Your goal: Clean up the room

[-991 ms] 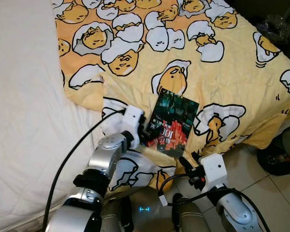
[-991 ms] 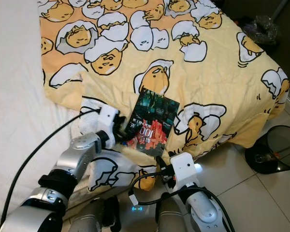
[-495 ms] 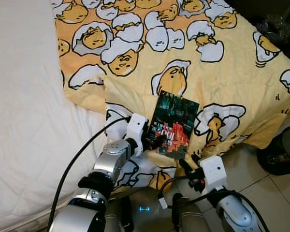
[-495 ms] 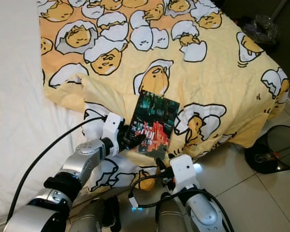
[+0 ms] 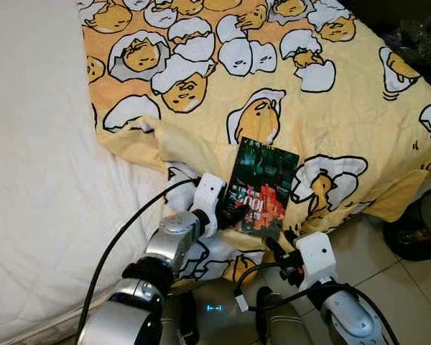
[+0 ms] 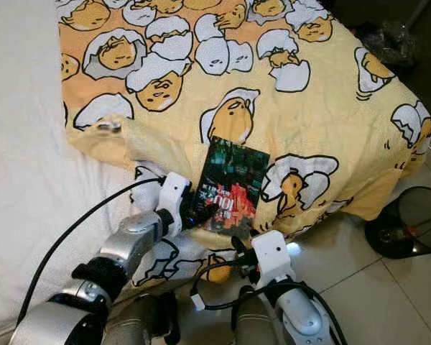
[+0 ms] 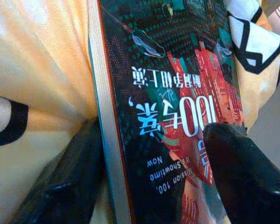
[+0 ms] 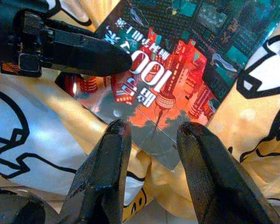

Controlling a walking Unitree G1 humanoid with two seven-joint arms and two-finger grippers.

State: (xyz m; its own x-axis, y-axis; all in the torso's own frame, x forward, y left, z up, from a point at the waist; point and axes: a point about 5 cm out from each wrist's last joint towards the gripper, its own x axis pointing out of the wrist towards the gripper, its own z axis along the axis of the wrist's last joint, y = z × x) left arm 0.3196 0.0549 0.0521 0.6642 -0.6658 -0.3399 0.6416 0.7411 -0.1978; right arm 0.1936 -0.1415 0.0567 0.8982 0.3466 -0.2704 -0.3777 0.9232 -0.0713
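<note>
Open around the book's near left edge, the left tool (image 5: 230, 213) is not yet pinching it; the right tool (image 5: 281, 243) is waiting narrowly parted just below it on the blanket (image 5: 330, 115).

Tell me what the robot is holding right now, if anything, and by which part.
The left gripper holds nothing yet; it is open around the book's lower left edge, near the spine, one finger over the cover and one beside the book. The right gripper holds nothing.

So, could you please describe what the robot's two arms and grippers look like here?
Both arms are silver metal with black joint bands. Each wrist carries a white boxy housing, and loose black cables run along each forearm. The left gripper and the right gripper each have two long, tapered, matte black fingers.
</note>
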